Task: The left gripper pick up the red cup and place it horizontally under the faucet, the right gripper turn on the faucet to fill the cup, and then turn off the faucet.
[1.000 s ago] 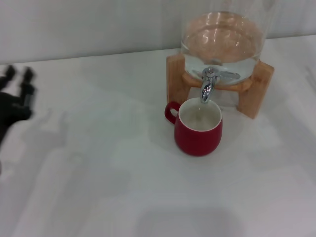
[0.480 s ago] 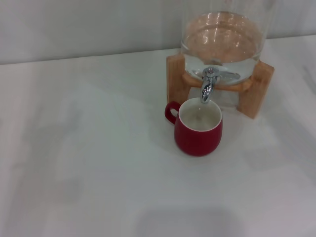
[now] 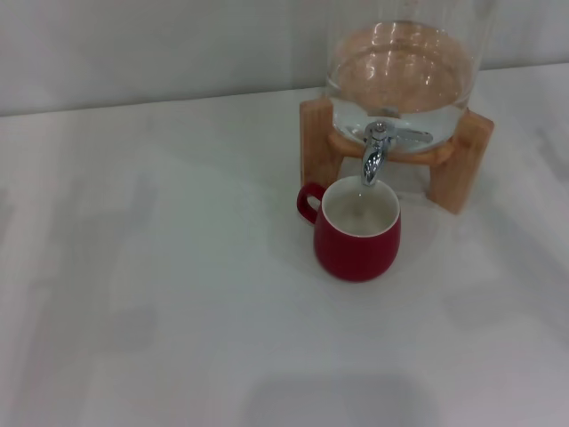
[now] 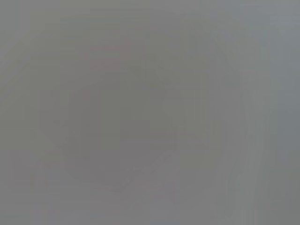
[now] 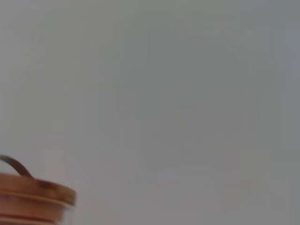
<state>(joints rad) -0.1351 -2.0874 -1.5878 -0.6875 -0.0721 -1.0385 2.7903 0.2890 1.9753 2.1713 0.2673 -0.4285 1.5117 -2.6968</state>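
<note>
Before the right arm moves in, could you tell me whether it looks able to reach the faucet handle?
Probably yes: the faucet juts clear of its wooden stand, only the red cup sits below, and neither gripper is in view.

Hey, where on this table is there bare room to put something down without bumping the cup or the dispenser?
The white table is bare across the robot's left half and along the near edge in front of the red cup. It is crowded at the far right: the cup stands under the faucet, close against the wooden stand. Neither gripper is in view.

Prob. lab/test setup: bare white table (image 3: pixel 160 294), plain wall (image 3: pixel 151 49), glass dispenser (image 3: pixel 404 62).
</note>
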